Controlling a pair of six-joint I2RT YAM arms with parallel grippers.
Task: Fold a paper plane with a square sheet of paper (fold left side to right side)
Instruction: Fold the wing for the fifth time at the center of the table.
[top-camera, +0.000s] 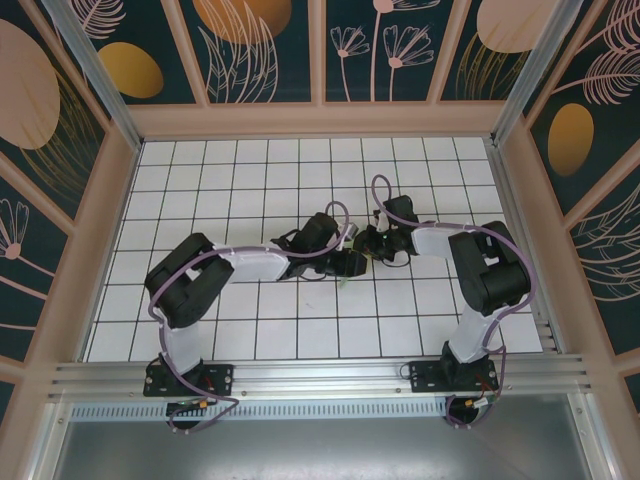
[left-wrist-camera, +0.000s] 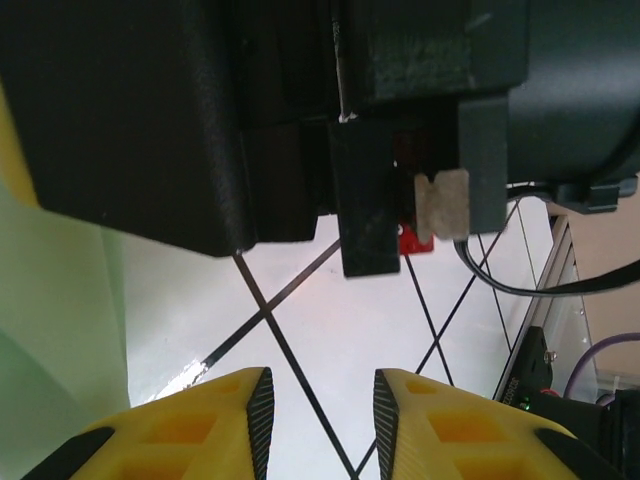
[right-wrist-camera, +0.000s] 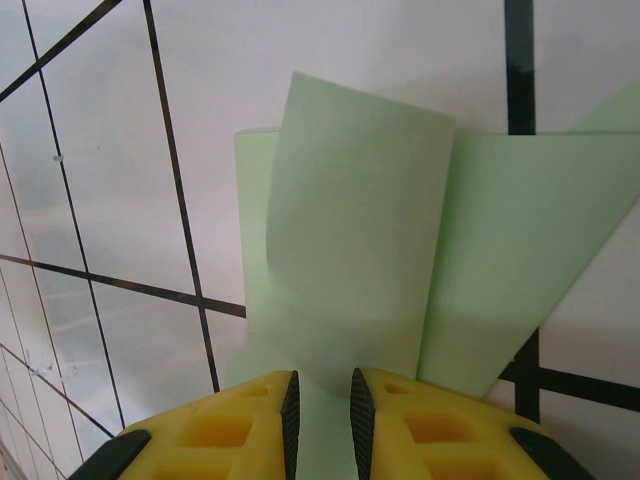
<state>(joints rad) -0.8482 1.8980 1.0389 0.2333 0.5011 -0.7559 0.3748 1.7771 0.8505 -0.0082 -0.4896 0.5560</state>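
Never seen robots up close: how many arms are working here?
2: the left black-and-white robot arm reaches in from the near left, the right black-and-white robot arm from the near right, meeting mid-table.

The thin pale mint-green paper sheet (right-wrist-camera: 350, 250) looks matt and smooth. The yellow plastic fingers (right-wrist-camera: 440, 425) have black ribbed pads. The white grid table surface (top-camera: 250, 180) is glossy, with brushed metal rails (top-camera: 320, 375) at its near edge.

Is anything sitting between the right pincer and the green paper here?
No. In the right wrist view the right pincer is still partly open at the sheet of paper, whose folded flaps rise above the white grid table.
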